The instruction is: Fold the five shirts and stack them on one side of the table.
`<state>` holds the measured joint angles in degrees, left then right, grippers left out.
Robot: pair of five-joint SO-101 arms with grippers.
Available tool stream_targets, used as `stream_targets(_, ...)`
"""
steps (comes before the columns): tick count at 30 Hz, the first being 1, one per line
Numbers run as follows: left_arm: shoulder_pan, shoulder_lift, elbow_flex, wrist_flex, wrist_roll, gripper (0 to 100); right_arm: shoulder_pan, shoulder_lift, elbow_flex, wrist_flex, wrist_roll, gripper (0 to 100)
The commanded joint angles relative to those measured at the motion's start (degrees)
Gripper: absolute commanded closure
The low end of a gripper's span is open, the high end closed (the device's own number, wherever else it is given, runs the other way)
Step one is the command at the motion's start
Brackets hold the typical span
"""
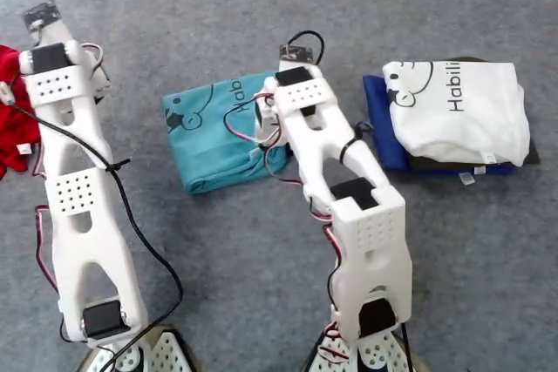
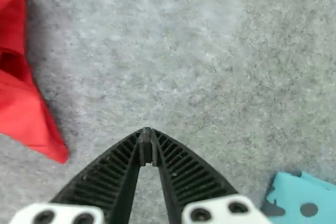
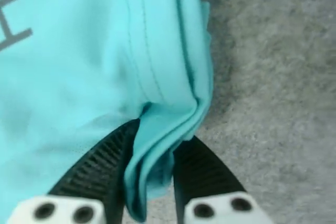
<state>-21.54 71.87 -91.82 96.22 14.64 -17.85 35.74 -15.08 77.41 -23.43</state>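
our right hand (image 3: 161, 129) pinches just a folded edge of the teal shirt (image 3: 68, 66), so we think dragging it toward the stack (image 1: 458, 111) could unfold it; our left hand (image 2: 147, 132) sits closed, empty.

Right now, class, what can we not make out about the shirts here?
High view: red shirt, cut off by the left edge.
High view: blue shirt and dark shirt, mostly covered by the white shirt.
High view: teal shirt, partly behind the right arm.
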Motion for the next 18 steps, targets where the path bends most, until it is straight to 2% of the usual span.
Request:
stream_targets(1,0.0,-0.4,-2.7,-0.4,0.6,97,4.0,-3.6,-7.0,3.1,5.9,98.5)
stream_targets(8,0.8,0.7,-2.8,-0.5,0.4,97,11.5,-4.0,-21.5,8.1,19.1,98.5)
stream_targets(14,0.9,0.8,-2.8,-0.6,0.4,97,15.4,-4.0,-29.8,8.0,31.0,98.5)
stream_targets(18,0.9,0.9,-2.8,-0.6,0.4,97,18.2,-4.0,-33.0,8.0,36.2,98.5)
